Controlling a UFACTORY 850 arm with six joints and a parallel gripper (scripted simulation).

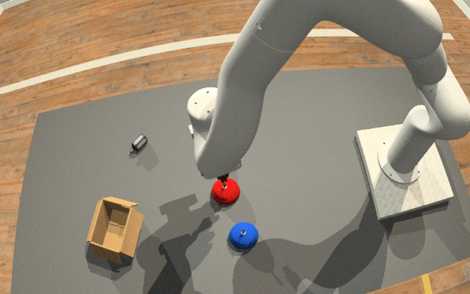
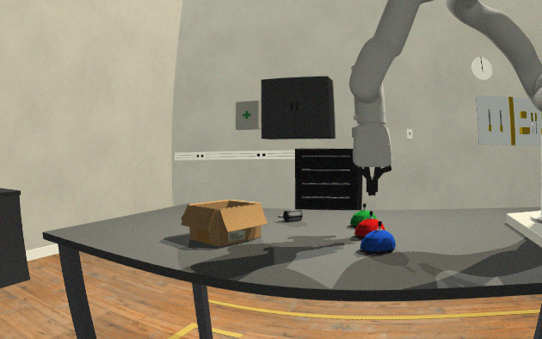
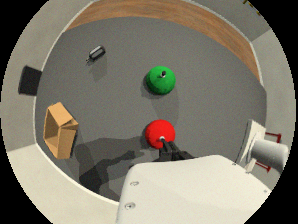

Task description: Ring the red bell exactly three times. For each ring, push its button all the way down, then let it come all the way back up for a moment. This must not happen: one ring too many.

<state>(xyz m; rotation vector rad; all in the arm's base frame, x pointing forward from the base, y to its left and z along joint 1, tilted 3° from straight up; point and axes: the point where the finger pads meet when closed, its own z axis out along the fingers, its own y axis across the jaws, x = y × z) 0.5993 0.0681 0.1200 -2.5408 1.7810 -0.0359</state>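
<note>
The red bell (image 1: 225,191) sits on the grey table top, between a green bell and a blue bell in the side view (image 2: 369,227). Its small dark button stands up from the dome. My gripper (image 2: 372,190) is shut and empty, fingers pointing down, and hangs well above the red bell with a clear gap to the button. From above, the fingertips (image 1: 223,178) line up over the bell's far edge. In the wrist view the red bell (image 3: 160,132) lies just ahead of the closed fingers (image 3: 169,151).
A blue bell (image 1: 243,235) sits just in front of the red one and a green bell (image 3: 160,80) just behind it. An open cardboard box (image 1: 114,228) stands at the left. A small dark cylinder (image 1: 139,143) lies at the far left. The arm's base plate (image 1: 404,170) is at the right.
</note>
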